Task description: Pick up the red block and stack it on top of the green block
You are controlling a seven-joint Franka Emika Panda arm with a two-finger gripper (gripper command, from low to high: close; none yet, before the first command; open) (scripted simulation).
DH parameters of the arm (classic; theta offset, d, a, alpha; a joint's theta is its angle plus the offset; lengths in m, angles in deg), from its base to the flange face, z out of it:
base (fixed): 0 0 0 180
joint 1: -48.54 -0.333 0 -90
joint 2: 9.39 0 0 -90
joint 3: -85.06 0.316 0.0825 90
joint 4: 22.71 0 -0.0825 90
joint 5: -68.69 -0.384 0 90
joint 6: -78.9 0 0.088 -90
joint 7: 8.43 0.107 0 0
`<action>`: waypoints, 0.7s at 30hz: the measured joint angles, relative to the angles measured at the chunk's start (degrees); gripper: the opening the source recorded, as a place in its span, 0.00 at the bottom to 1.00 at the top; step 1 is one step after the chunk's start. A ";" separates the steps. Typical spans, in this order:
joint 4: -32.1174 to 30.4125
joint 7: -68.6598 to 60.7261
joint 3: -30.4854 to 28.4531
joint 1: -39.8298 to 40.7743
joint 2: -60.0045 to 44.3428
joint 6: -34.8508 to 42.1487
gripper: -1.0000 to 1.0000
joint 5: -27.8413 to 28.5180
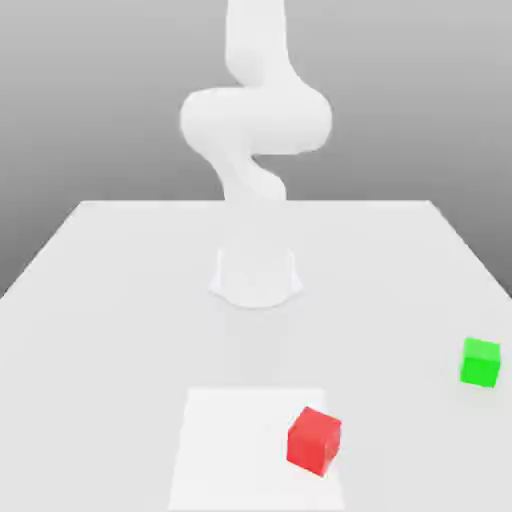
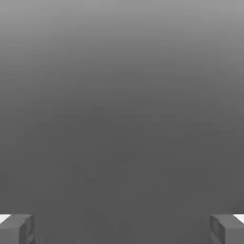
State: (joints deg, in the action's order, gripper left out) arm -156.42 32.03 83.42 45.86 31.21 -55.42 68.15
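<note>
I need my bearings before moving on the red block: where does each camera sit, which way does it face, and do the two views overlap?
Exterior view: off the arm, above the table's near edge, facing the arm and its base; red block near, green block toward the exterior view's right.
Hand view: on the hand, looking past the open end effector at plain grey; both fingertips show.
Shared: no object appears in both.
</note>
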 joint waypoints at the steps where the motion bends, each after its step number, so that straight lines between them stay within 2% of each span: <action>1: -0.82 -2.33 -0.72 -1.18 -2.26 -1.08 0.50 -0.23; 10: -7.72 -22.21 -5.24 -9.49 -21.21 -10.16 0.50 -2.85; 17: -13.04 -37.09 -5.18 -12.59 -35.76 -17.14 0.50 -4.21; 21: -16.11 -43.71 -4.80 -13.72 -43.84 -21.22 0.50 -2.41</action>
State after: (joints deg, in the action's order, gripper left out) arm -172.53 -11.68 78.62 32.13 -12.63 -76.64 65.74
